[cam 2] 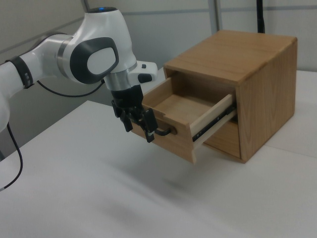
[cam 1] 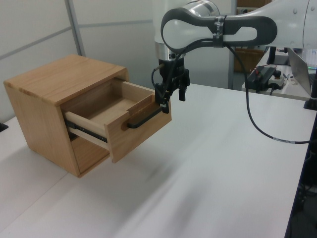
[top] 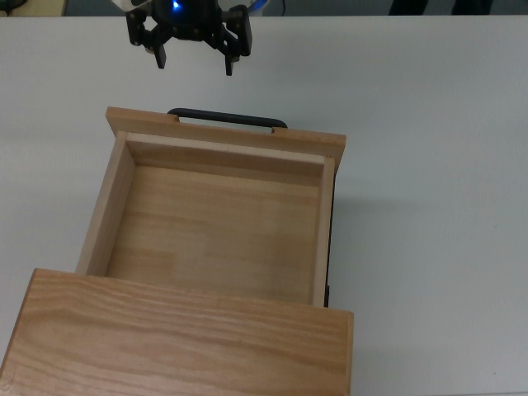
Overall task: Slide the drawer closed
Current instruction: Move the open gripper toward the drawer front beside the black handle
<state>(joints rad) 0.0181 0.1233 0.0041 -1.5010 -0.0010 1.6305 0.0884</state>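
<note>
While the drawer (top: 223, 223) stands pulled well out of the cabinet (top: 177, 338), filling the middle of the top view with its empty tray, the task is at its approach step: nothing has been pushed yet. The tool (top: 196, 59) sits at the upper left of centre in the top view, above the black bar handle (top: 227, 118), its fingers spread wide and holding nothing. In the top view a strip of white table (top: 429, 165) shows between the fingertips and the handle, so the tool seems apart from the drawer front there (the left view, where the tool (cam 1: 171, 94) overlaps the front panel's upper edge, cannot settle whether anything touches). In the right view the tool (cam 2: 140, 124) hangs left of centre, just in front of the front panel and near the end of the handle. The next move probably calls for bringing the fingers squarely against the front panel or the handle, then pressing straight along the slide rails toward the cabinet. An off-centre push could skew the tray on its rails, so contact near the middle of the panel looks the safer choice.
</note>
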